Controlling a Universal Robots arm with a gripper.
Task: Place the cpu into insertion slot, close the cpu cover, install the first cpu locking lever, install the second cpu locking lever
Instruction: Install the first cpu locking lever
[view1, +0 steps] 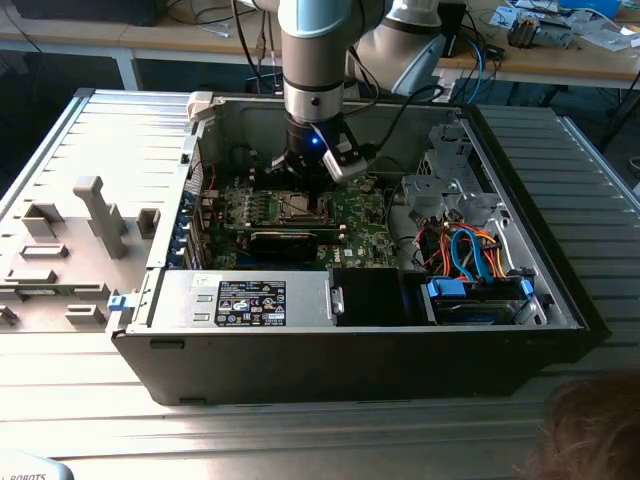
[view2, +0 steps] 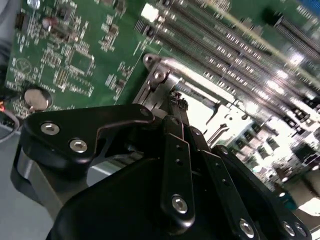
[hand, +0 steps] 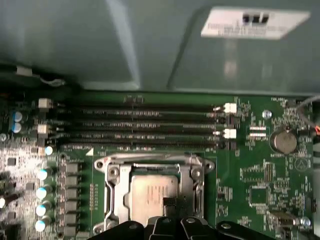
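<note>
Black gripper (view2: 176, 107) linkages crowd the near edge in both wrist views, the fingers drawn in close together with their tips down at the cpu (hand: 154, 192); I cannot tell whether they actually pinch anything. That pale silver chip sits flat inside the insertion slot (hand: 116, 195), and the cpu cover (hand: 150, 165) lies down around it as a silvery frame, the chip showing through its window. Just beyond the socket in the first wrist view run the long black memory slots (hand: 140, 125), with a round coin battery (hand: 283, 141) off to one side on the green motherboard (hand: 250, 175). From the exterior view, the arm (view1: 318, 60) drops straight into the open computer case (view1: 350, 350), which rests on a ribbed metal table (view1: 120, 140). Orange and blue cables (view1: 470, 250) bunch toward the exterior view's right.
</note>
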